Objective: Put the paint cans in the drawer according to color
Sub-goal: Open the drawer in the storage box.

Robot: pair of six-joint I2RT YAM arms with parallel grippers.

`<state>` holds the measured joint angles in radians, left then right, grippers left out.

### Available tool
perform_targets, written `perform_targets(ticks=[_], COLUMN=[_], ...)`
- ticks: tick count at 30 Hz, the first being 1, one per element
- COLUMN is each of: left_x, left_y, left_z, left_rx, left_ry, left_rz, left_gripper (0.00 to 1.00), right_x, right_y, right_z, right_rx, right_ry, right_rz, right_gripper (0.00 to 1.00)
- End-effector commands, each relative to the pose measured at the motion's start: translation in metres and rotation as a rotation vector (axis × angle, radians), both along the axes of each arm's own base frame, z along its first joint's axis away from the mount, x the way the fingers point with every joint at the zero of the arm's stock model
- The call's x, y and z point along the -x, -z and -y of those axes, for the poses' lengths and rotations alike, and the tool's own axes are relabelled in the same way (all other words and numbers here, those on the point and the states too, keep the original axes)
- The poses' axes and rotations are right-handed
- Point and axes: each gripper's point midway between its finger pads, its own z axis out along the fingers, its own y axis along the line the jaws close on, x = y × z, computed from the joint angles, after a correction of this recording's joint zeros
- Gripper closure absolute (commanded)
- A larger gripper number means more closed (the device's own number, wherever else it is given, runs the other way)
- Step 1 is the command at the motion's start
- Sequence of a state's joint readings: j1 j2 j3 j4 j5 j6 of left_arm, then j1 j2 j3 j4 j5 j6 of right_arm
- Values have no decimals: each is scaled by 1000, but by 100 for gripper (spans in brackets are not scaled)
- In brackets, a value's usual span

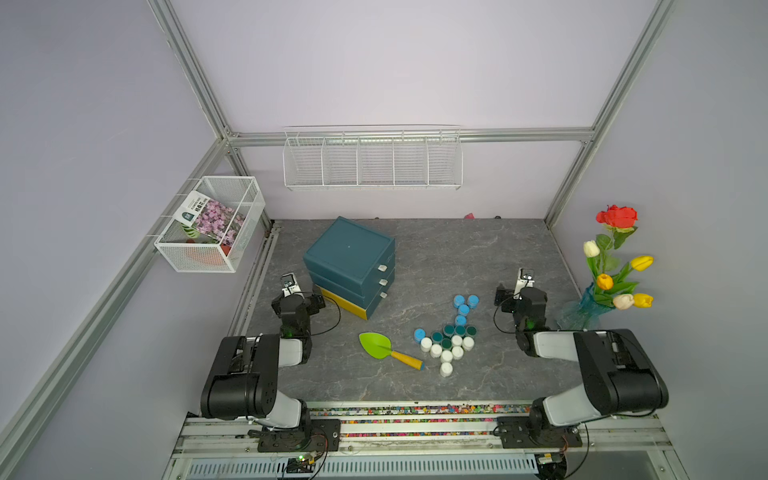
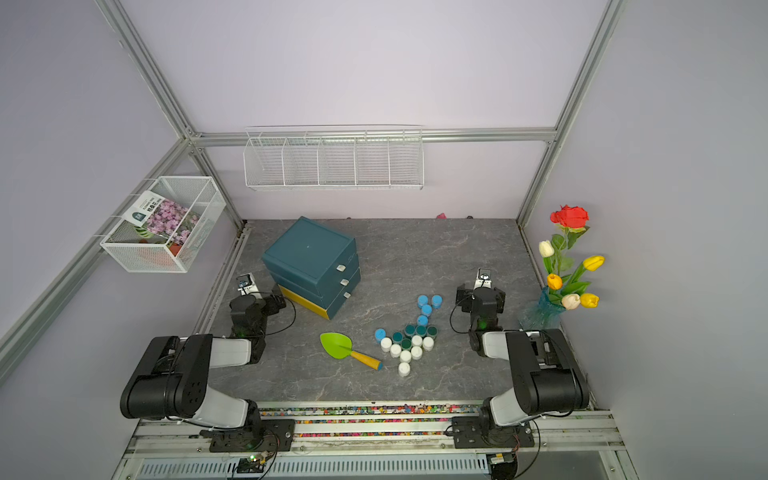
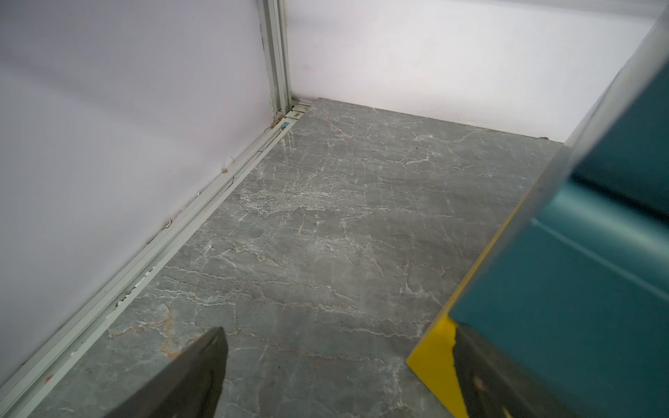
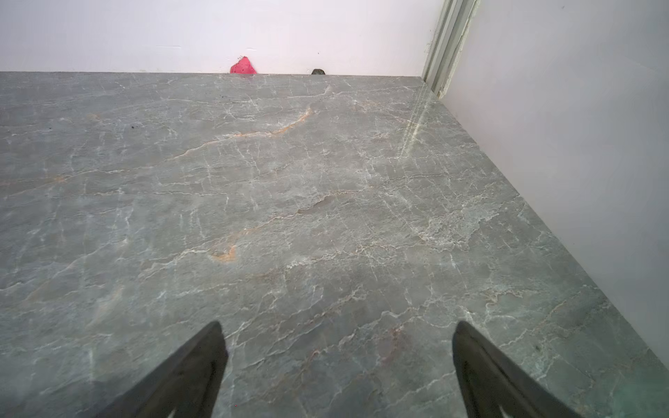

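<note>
paint cans (image 1: pixel 446 337): blue, teal and white, packed touching, mid worktop (image 1: pixel 457 257) toward the front edge | drawer unit (image 1: pixel 351 266): all drawers closed, nearer the left edge | left hand (image 1: pixel 291 284), right hand (image 1: pixel 524 279): both wide, holding nothing | handling: probably light, stiff, smooth pots; pinch an outer one across its sides

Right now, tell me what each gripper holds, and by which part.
Nothing is held: the left gripper and the right gripper are both open, with nothing between their jaws.

Left arm (image 1: pixel 241 374) and right arm (image 1: pixel 615 374) have black joints, pale grey links, black cables (image 1: pixel 339 314), dark tapered fingers (image 4: pixel 188 372).
</note>
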<state>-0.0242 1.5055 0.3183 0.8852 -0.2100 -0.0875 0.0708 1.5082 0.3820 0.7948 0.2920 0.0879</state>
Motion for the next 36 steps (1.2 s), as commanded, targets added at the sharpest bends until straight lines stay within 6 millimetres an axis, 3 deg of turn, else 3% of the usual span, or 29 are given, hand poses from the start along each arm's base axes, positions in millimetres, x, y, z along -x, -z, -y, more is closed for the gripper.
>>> perform_targets(ticks=[1,26,29,36], left_x=[-13,-12,-8,21], left_y=[-21,-22,-30,-88], left_z=[1,1,0,-10], left_rx=[-8,-8,-5,-12], left_ry=[8,10,2,-84], left_rz=[64,69,77,139], left_gripper=[0,0,0,0], right_x=[-6,-5,-5,-3], right_y=[-7,-7,-10,-52], right_z=[2,3,1,-2], right_rx=[13,13,17,24], right_ry=[12,13,0,-11], right_rz=[24,24,40,8], right_gripper=[1,1,1,1])
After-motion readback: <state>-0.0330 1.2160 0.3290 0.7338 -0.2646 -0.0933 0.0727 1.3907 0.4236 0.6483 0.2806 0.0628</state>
